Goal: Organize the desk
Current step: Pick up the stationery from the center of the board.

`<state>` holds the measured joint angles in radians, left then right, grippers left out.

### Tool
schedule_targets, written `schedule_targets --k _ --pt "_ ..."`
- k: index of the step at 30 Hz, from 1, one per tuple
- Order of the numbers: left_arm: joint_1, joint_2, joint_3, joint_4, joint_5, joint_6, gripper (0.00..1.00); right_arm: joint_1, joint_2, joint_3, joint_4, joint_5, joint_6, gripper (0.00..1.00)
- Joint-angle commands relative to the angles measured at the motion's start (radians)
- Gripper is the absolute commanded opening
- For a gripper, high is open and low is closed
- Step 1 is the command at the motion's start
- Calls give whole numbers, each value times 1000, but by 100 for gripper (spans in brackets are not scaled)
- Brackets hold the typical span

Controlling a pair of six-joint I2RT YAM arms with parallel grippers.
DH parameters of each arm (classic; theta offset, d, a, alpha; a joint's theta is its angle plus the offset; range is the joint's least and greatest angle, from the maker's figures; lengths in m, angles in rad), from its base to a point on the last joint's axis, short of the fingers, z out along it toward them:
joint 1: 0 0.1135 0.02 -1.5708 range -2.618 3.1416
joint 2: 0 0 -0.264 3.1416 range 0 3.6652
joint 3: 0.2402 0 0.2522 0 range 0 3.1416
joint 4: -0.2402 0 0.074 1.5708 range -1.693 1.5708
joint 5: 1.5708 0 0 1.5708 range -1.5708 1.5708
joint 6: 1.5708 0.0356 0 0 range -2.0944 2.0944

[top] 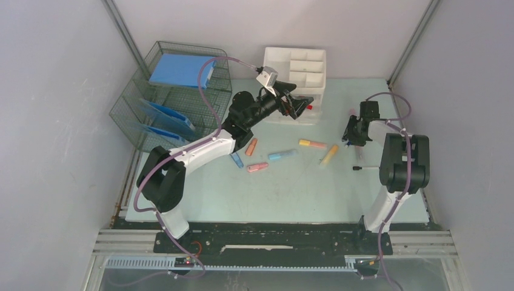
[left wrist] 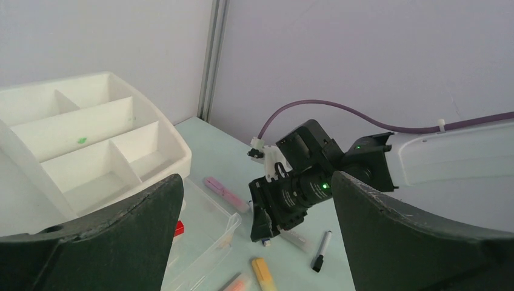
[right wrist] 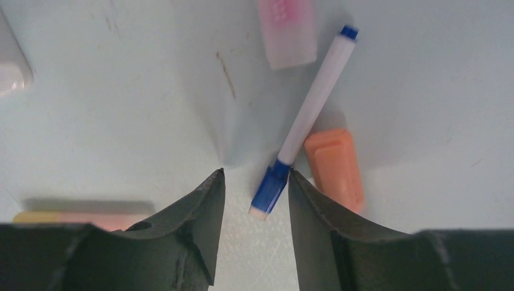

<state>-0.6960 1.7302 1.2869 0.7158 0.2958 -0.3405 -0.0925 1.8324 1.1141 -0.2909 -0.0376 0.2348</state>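
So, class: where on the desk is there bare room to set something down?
The widest bare patch of the desk is the near strip between the two arm bases, in front of the scattered highlighters. Crowded: the far side, with the wire rack and white organiser, and around the right end effector.

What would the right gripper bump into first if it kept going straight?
Probably the pen: its blue cap lies between the right gripper's open fingertips, on the desk. Depth is unclear.
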Motion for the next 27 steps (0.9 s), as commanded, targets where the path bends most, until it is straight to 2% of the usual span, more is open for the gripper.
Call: schedule_targets --k 1,7,12,21,27 --pt "2 -4 38 23 15 -9 100 -28 61 69 -43 4 20 49" --pt "1 5 47 24 21 -21 100 16 56 70 -39 102 -55 41" --pt "0 12 52 24 31 -32 100 43 64 71 -47 120 -104 32" --pt "-2 16 56 24 40 -44 100 40 54 70 -73 91 -136 10" --pt "-2 28 57 58 62 -95 100 14 -4 69 -130 -1 -169 0"
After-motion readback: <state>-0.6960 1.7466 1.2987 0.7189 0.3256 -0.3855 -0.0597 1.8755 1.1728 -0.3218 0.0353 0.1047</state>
